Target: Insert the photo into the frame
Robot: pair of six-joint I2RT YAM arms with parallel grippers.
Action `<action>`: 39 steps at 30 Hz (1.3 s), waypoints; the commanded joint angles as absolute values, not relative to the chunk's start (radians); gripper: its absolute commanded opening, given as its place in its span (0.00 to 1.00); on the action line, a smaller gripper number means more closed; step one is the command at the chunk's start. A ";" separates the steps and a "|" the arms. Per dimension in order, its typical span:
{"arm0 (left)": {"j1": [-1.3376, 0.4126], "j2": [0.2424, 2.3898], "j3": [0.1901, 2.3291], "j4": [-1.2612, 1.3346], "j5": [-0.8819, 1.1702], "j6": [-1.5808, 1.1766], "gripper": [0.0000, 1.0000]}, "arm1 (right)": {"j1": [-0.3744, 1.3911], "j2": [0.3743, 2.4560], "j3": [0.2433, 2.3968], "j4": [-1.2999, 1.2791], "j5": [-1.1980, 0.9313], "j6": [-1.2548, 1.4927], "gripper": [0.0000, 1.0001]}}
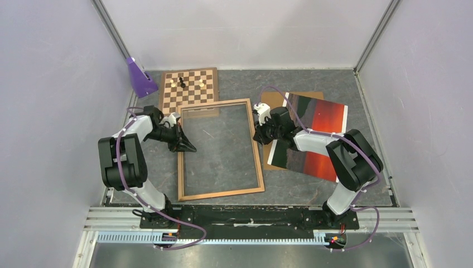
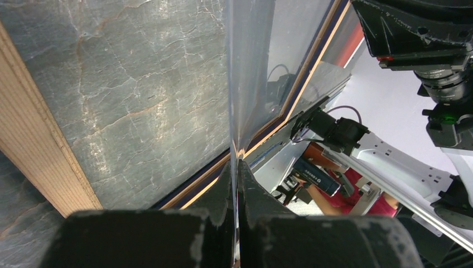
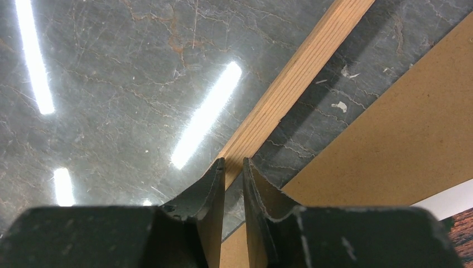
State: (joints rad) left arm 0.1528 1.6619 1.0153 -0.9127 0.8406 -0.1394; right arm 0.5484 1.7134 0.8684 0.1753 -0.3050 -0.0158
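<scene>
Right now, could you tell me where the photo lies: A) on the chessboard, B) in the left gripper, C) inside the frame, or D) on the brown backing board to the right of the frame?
D: the photo lies picture side up on the brown backing board, to the right of the frame in the top view.

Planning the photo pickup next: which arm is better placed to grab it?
Probably right: the photo lies beside the right gripper, while the left gripper sits across the frame, shut on a clear pane.
</scene>
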 commanded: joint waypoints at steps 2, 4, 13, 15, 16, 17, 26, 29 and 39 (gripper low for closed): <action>0.127 1.686 1.053 -0.917 0.869 -0.088 0.02 | 0.572 1.696 0.867 0.195 -0.348 -0.001 0.20; 0.126 1.696 1.058 -0.919 0.871 -0.082 0.02 | 0.572 1.698 0.872 0.189 -0.349 -0.002 0.20; 0.114 1.730 1.111 -0.956 0.897 -0.031 0.02 | 0.573 1.712 0.891 0.170 -0.341 -0.006 0.19; 0.109 1.734 1.117 -0.957 0.895 -0.025 0.02 | 0.573 1.717 0.896 0.164 -0.343 -0.006 0.19; 0.106 1.736 1.121 -0.960 0.890 -0.021 0.02 | 0.573 1.719 0.897 0.164 -0.342 -0.007 0.19; 0.104 1.738 1.126 -0.963 0.886 -0.017 0.02 | 0.573 1.720 0.899 0.161 -0.342 -0.008 0.19; 0.085 1.747 1.150 -0.988 0.857 -0.002 0.02 | 0.574 1.724 0.902 0.158 -0.347 -0.006 0.18; 0.083 1.746 1.159 -1.002 0.858 0.033 0.02 | 0.574 1.721 0.903 0.155 -0.342 -0.008 0.18; 0.078 1.777 1.205 -1.023 0.854 0.067 0.02 | 0.583 1.733 0.910 0.146 -0.336 -0.015 0.18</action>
State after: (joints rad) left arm 0.0956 1.7557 1.1576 -1.0393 0.8135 0.0013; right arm 0.5480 1.7161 0.8795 0.1467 -0.2779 -0.0196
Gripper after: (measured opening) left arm 0.033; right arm 0.181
